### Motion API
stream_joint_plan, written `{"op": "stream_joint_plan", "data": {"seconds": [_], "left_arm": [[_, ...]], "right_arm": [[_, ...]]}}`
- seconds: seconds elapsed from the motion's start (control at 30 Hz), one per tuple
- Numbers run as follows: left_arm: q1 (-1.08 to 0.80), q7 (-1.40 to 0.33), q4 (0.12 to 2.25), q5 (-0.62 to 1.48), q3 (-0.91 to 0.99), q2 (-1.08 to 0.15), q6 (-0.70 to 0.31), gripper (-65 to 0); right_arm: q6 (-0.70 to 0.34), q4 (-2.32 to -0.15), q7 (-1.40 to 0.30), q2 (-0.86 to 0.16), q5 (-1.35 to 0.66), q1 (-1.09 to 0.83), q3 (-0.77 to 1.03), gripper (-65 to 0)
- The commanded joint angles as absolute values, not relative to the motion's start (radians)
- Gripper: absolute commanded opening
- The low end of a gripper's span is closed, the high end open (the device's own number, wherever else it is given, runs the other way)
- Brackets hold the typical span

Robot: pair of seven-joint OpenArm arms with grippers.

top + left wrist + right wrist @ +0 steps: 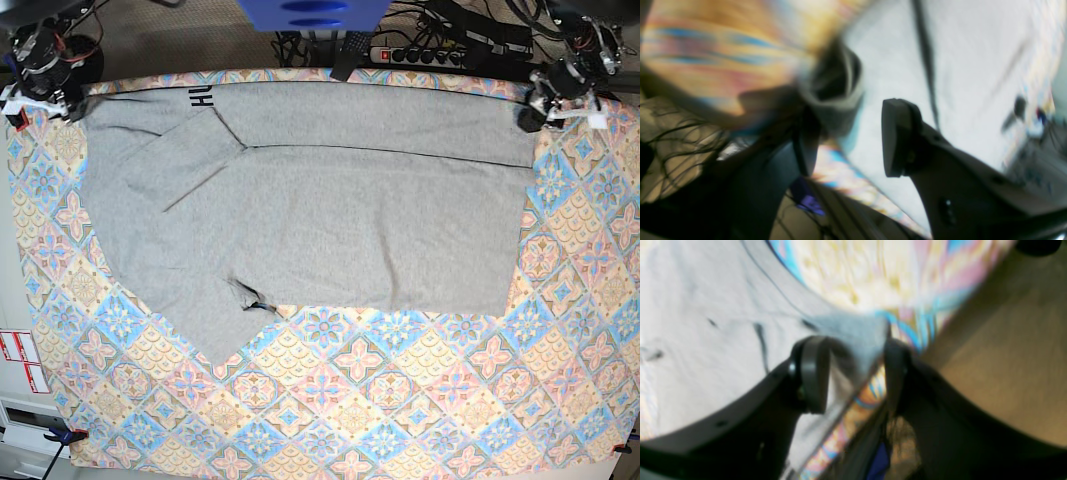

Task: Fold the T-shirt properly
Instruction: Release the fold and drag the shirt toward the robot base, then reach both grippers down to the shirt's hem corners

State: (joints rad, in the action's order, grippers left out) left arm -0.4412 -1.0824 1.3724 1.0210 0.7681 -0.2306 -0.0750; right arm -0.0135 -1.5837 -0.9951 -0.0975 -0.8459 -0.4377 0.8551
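The grey T-shirt (330,220) lies spread over the far half of the table, partly folded, with a strip of black lettering (203,98) showing at its far left edge. At the shirt's far right corner my left gripper (532,110) hovers. In the blurred left wrist view its fingers (897,136) stand apart, a bunched shirt corner (836,100) loose just beyond them. My right gripper (68,104) is at the shirt's far left corner. The right wrist view shows it (853,373) with jaws apart and a shirt corner (857,333) lying loosely between the pads.
The colourful diamond-patterned tablecloth (400,400) covers the table, and the shirt leaves its near half uncovered. A power strip and cables (440,45) lie behind the far edge, beside a blue object (310,12). Red-and-white labels (20,360) sit off the table's left side.
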Motion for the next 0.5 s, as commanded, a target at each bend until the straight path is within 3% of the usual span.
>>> {"op": "stream_joint_plan", "data": {"seconds": [0.0, 0.27, 0.47], "left_arm": [[-0.449, -1.078, 1.374, 0.974, 0.792, -0.243, -0.053, -32.9], [-0.325, -1.159, 1.471, 0.966, 0.843, -0.275, -0.053, -32.9], [-0.196, -1.205, 1.501, 0.963, 0.771, -0.329, -0.053, -32.9]], "right_arm": [[-0.019, -1.607, -0.989, -0.11, -0.857, -0.443, 0.863, -38.4], [-0.019, -1.658, -0.992, -0.113, -0.855, -0.358, 0.857, -38.4], [-0.019, -1.664, -0.993, -0.13, -0.855, -0.285, 0.816, -38.3]]}}
